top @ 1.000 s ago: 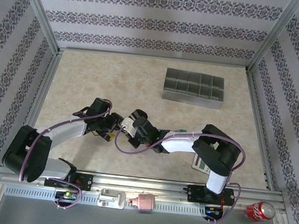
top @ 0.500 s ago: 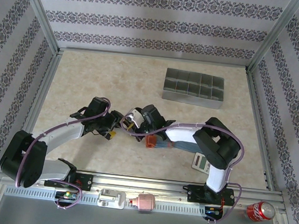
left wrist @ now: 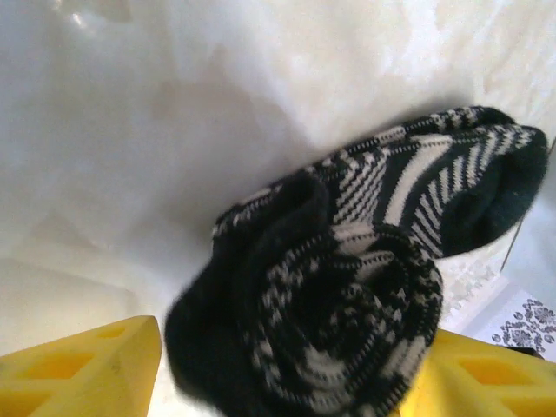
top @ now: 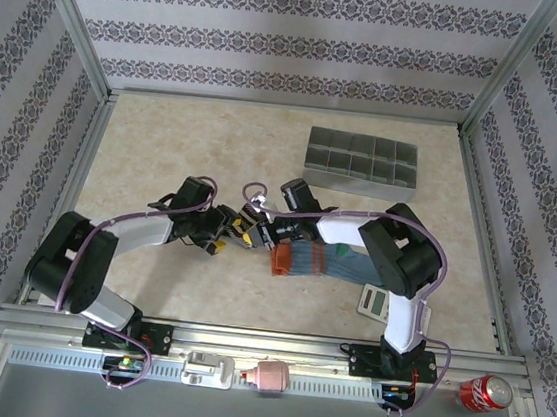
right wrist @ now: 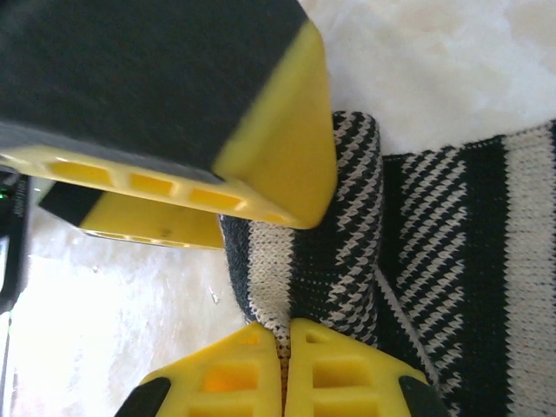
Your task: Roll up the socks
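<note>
The black sock with beige stripes (left wrist: pixel 330 321) is wound into a thick roll, its loose end trailing toward the upper right. My left gripper (left wrist: pixel 282 382) stands open around the roll; the right finger (left wrist: pixel 473 382) touches it and a thin gap shows at the left finger (left wrist: pixel 78 373). My right gripper (right wrist: pixel 282 347) is shut on a thin fold of this same sock (right wrist: pixel 347 252), with a left-arm finger (right wrist: pixel 278 156) just above. From above, both grippers (top: pixel 228 231) (top: pixel 258 234) meet at mid-table. The blue-teal sock (top: pixel 337 266) lies flat just right of them, orange cuff (top: pixel 284 262) leftward.
A grey calculator (top: pixel 373 302) lies beside the right arm's base, close to the blue-teal sock. A grey compartment tray (top: pixel 359 182) stands at the back right. A red can (top: pixel 484 393) sits outside the table frame at the front right.
The right arm has swung back off the blue-teal sock, which now shows. The left gripper has moved right toward the right gripper, and its jaws have narrowed a little around the roll.
</note>
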Action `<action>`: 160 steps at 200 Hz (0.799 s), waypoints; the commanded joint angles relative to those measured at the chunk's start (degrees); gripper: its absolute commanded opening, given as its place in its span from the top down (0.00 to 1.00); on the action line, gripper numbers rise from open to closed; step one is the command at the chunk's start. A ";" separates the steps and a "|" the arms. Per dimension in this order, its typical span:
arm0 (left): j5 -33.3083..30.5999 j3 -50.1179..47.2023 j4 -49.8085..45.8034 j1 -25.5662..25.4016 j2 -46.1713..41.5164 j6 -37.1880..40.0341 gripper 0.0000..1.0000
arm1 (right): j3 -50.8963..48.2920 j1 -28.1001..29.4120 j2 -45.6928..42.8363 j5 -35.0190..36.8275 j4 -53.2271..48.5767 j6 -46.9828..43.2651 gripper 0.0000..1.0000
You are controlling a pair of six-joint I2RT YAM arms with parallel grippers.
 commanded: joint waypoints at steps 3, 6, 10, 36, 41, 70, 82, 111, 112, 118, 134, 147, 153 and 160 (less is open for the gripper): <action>0.50 3.34 3.55 -0.58 4.40 2.82 0.34 | -2.14 -1.90 6.46 2.29 -16.16 1.94 1.00; 0.43 3.66 3.73 -0.60 4.97 2.92 0.35 | -2.03 -1.96 6.63 2.28 -16.26 1.85 1.00; 0.42 4.04 3.95 -0.60 5.75 3.08 0.36 | -1.71 -2.02 6.69 2.35 -16.44 1.83 1.00; -0.71 6.15 0.02 -1.08 9.54 4.61 0.49 | -0.05 -2.14 7.47 2.77 -17.28 1.74 1.00; -0.89 6.10 -0.89 -1.10 9.98 4.72 0.53 | 0.26 -2.11 7.61 3.04 -17.55 1.76 1.00; -0.91 3.79 -5.53 -1.16 11.65 4.52 0.84 | 2.72 -1.28 7.51 5.61 -19.61 -0.02 1.00; -0.53 2.08 -7.67 -1.14 11.35 4.20 1.00 | 2.26 -0.21 5.71 6.93 -18.61 -1.45 0.97; 0.04 -2.73 -12.83 -1.14 7.16 3.59 1.00 | -5.64 3.28 -6.18 15.70 -9.68 -5.60 0.69; -0.04 -2.86 -13.17 -1.14 6.86 3.54 1.00 | -6.11 3.43 -6.71 16.20 -9.20 -5.80 0.68; -0.46 -3.59 -15.10 -1.24 4.99 3.22 1.00 | -8.69 4.55 -10.10 19.25 -6.60 -6.80 0.62; -2.61 -5.09 -20.47 -1.36 -0.79 1.75 1.00 | -15.24 8.02 -18.30 27.10 0.03 -9.66 0.50; -3.42 -5.96 -21.99 -1.45 -4.08 0.27 1.00 | -18.12 11.13 -22.49 31.21 1.72 -10.46 0.44; -3.25 -6.04 -22.42 -1.43 -4.57 -0.29 1.00 | -18.57 12.62 -23.50 32.50 1.31 -10.60 0.43; -3.14 -5.82 -22.99 -1.42 -4.65 -0.42 1.00 | -18.80 14.45 -24.08 34.66 0.69 -10.63 0.42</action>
